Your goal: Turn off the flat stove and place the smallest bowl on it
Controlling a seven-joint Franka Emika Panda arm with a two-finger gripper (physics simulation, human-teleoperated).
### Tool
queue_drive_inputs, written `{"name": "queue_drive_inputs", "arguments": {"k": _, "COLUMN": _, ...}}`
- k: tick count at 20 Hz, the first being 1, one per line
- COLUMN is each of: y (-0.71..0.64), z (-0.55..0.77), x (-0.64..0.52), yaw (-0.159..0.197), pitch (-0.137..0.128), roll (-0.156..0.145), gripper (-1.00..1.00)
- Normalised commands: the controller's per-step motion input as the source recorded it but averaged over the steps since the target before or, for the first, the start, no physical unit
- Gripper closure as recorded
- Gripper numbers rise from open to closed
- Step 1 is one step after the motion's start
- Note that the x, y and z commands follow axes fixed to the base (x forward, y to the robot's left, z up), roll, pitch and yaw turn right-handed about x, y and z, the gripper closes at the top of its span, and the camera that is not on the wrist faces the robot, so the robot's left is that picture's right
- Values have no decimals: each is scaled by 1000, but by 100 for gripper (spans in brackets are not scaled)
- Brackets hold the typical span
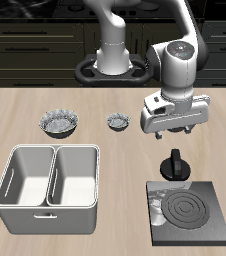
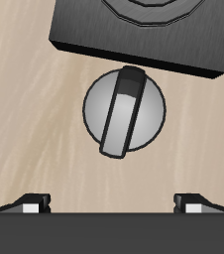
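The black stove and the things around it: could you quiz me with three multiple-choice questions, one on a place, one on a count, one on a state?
1. Where does the tool hang?
A. Over the grey bin
B. Short of the stove's knob
C. Over the larger bowl

2. How many fluted bowls are in view?
A. Two
B. Four
C. None

3. How do the burner rings look?
A. Glowing red
B. Dull grey
C. Covered by a bowl

Answers:
1 B: the wrist view shows the knob ahead of the open tool, beside the stove.
2 A: a larger bowl and a smaller bowl.
3 B: the burner rings show grey and bare.
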Motion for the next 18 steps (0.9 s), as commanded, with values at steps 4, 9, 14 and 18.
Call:
{"name": "queue_drive_inputs", "arguments": {"k": 4, "y": -248, "z": 140, "x": -174, "yaw": 159, "pitch": 2, "roll": -49, "gripper": -100}}
{"name": "queue_drive_inputs", "arguments": {"k": 9, "y": -264, "z": 111, "x": -216, "yaw": 79, "pitch": -11, "roll": -15, "gripper": -100}}
{"name": "queue_drive_inputs", "arguments": {"k": 14, "y": -209, "z": 160, "x": -204, "yaw": 35, "pitch": -40, "roll": -26, "gripper": -100}}
{"name": "queue_drive_inputs", "arguments": {"k": 18, "y": -294, "z": 215, "x": -322, "yaw": 48, "pitch": -50, "roll": -21, "gripper": -100}}
